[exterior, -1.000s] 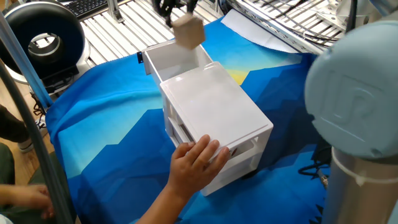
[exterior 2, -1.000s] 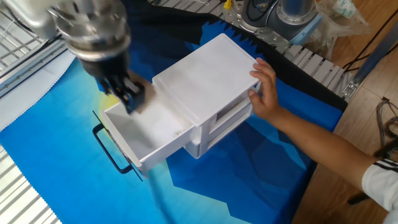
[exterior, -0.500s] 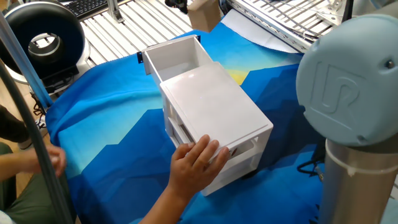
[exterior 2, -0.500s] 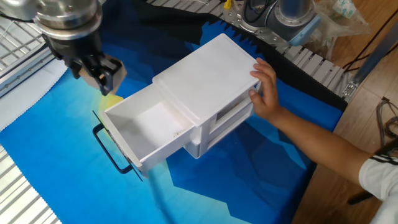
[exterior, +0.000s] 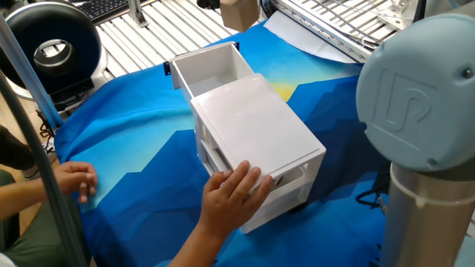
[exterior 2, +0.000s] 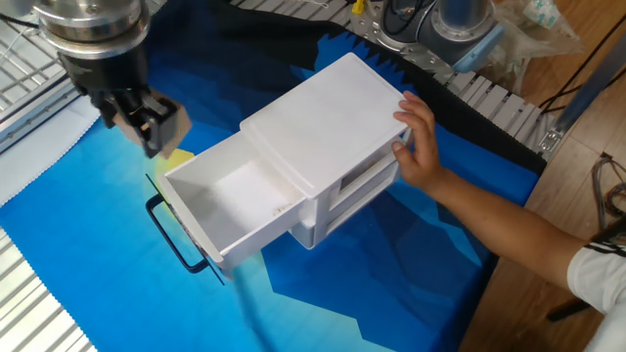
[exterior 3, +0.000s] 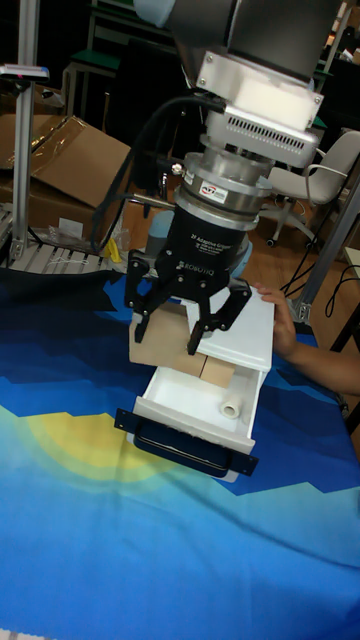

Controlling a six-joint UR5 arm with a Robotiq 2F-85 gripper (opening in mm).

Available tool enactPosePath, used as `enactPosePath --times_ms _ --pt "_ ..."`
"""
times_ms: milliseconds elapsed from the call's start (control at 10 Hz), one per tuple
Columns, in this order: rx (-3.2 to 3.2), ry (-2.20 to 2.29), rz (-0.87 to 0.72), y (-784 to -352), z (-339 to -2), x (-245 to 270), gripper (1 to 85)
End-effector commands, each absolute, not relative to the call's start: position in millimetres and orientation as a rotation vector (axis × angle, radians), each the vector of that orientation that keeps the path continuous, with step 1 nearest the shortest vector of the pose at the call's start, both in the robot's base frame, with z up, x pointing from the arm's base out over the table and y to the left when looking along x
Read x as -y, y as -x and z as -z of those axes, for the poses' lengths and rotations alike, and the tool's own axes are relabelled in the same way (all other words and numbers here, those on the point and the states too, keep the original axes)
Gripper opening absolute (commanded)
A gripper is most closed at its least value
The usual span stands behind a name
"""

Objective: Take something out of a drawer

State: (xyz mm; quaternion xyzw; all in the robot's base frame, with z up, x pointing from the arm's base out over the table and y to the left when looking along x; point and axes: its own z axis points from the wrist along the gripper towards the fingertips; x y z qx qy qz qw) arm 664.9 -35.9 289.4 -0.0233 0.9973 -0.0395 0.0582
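Note:
The light-brown wooden cube [exterior 2: 176, 123] hangs in the air, with my gripper [exterior 2: 149, 125] shut on it. It is above the blue cloth, just past the handle end of the drawer [exterior 2: 231, 209]. The white drawer stands pulled out of the white unit [exterior 2: 323, 117], its black handle [exterior 2: 172, 237] in front. In the tall fixed view the gripper [exterior 3: 168, 340] holds the cube [exterior 3: 160, 352] above the drawer's [exterior 3: 192, 412] front, with both fingers across it. In one fixed view the cube [exterior: 238, 13] sits at the top edge, beyond the drawer [exterior: 211, 65].
A person's hand [exterior: 234, 191] presses on the back end of the drawer unit [exterior: 256, 133]; another hand [exterior: 74, 179] rests at the left. A small white cylinder [exterior 3: 230, 408] lies in the drawer. Metal racks [exterior: 334, 30] border the blue cloth [exterior: 133, 156]. The robot's base [exterior: 423, 111] stands at the right.
The gripper rose a little higher above the drawer with the cube and moved out past its handle end. A second hand has moved at the left.

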Motion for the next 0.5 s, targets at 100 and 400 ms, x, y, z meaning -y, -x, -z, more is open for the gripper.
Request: enactPosePath --times_ms 100,400 --pt "-3.000 0.195 0.065 -689 -296 101 1.0" --pt "-2.989 0.105 -0.046 -709 -267 109 1.0"
